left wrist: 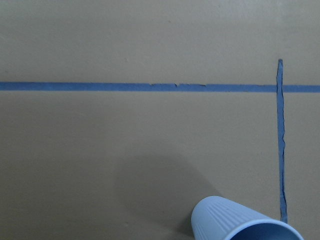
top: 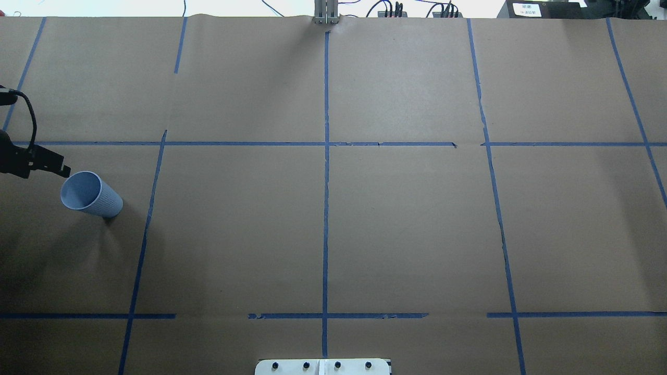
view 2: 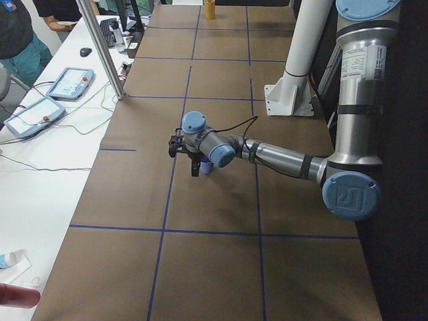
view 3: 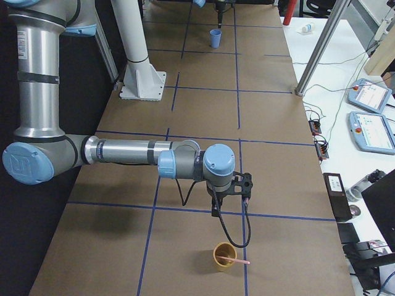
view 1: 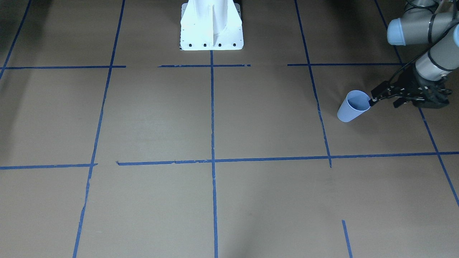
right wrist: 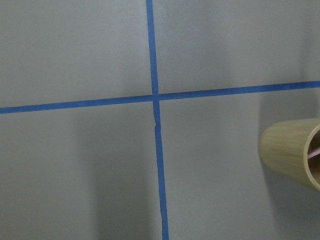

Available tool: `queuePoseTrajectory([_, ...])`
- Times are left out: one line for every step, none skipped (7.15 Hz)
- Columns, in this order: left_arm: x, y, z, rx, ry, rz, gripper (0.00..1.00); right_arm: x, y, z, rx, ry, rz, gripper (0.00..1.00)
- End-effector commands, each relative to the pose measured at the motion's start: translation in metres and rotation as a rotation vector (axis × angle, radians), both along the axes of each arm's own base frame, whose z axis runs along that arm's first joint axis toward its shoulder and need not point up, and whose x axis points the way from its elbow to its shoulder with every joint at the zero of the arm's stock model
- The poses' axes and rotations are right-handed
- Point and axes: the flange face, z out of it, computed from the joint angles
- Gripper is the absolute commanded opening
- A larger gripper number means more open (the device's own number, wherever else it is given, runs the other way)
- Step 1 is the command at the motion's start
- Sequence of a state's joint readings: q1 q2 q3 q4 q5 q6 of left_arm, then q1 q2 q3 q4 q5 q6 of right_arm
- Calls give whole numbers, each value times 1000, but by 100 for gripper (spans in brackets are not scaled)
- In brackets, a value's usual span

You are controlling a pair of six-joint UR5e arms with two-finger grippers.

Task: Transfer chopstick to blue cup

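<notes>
Widest first: a brown surface (top: 406, 224) gridded with blue tape lines (top: 325, 208), a white base plate (view 1: 211, 32) at the robot's edge. Over its right end, the right arm (view 3: 123, 151), stretched low, with the right tool (view 3: 231, 196) hanging above a tape crossing, released. Over its left end, the left arm (view 1: 437, 61), with the left tool (view 1: 383, 103) released and empty, one finger just beside the rim of the upright blue cup (view 1: 353, 107); touching or not, cannot tell. Just beyond the right tool, toward the surface's right end, a tan cup (view 3: 224, 256), and in it the chopstick (view 3: 241, 262), leaning, free end poking over the rim away from the robot. Nearer the right arm by far, then; well apart from the blue cup, with the long run of the surface between. Calls, likely, for a short reach down onto the stick's free end, along its slant.
</notes>
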State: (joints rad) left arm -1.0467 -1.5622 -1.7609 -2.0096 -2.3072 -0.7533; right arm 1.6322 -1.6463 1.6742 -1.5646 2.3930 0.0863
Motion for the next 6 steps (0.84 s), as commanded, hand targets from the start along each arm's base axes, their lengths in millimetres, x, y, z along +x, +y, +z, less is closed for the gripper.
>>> queuePoseTrajectory([28,0,1,0,-2,45,100,0,0,-1,-17,-2,17,100])
queuePoseTrajectory([35,3,3,-4,-5,59,95,0,-1,-2,-21,-4,24,100])
queuePoseTrajectory([35,3,7,-14,-9,56,72,0,-1,-2,-21,-4,24,100])
queuePoseTrajectory([39,-1,10,-35,-12,46,46,0,-1,-3,-21,-4,25,100])
queuePoseTrajectory([42,-4,7,-38,-10,44,22,0,-1,-4,-18,-4,25,100])
queuePoseTrajectory([42,-5,4,-39,-8,40,7,0,-1,-5,-16,-3,25,100])
